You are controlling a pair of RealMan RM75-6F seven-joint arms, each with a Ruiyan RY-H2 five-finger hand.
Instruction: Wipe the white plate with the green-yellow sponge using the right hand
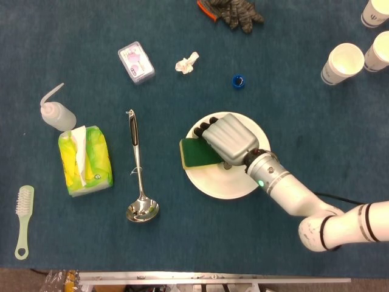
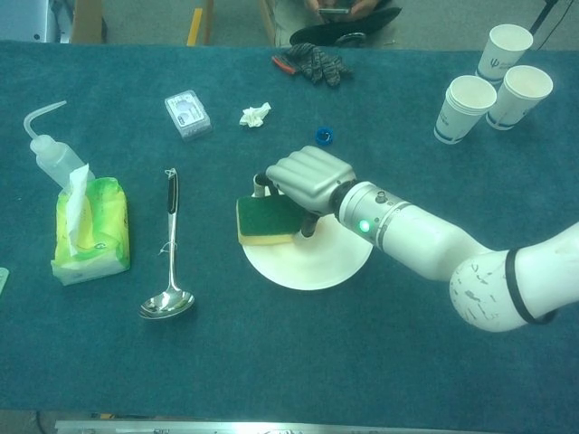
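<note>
Right robot hand (image 1: 226,139): grasping the green-yellow sponge (image 1: 196,153), fingers curled over its far edge and thumb at its near side; the arm reaches in from the surface's near right.
Left robot hand: not seen in either view.
Green-yellow sponge: green face up, yellow layer beneath, lying at the left rim of the white plate (image 1: 234,184) and overhanging that rim toward the ladle (image 1: 139,175).
White plate: on the blue surface (image 1: 182,243), a little right of centre; its near part is bare, and the robot hand covers much of the far part.
Ladle: left of the plate, handle toward the far edge, bowl toward the near edge.
Tissue pack (image 1: 85,160): green-yellow, near the left edge, a white tissue sticking up.
Squeeze bottle (image 1: 57,112): just beyond the tissue pack, spout curving up.
Brush (image 1: 23,221): pale green, near left corner.
Small box (image 1: 136,62): far left part of the surface.
Crumpled paper (image 1: 186,63): right of the small box.
Blue cap (image 1: 238,81): just beyond the plate.
Glove (image 1: 234,12): at the far edge.
Paper cups (image 1: 343,62): white, far right corner.
</note>
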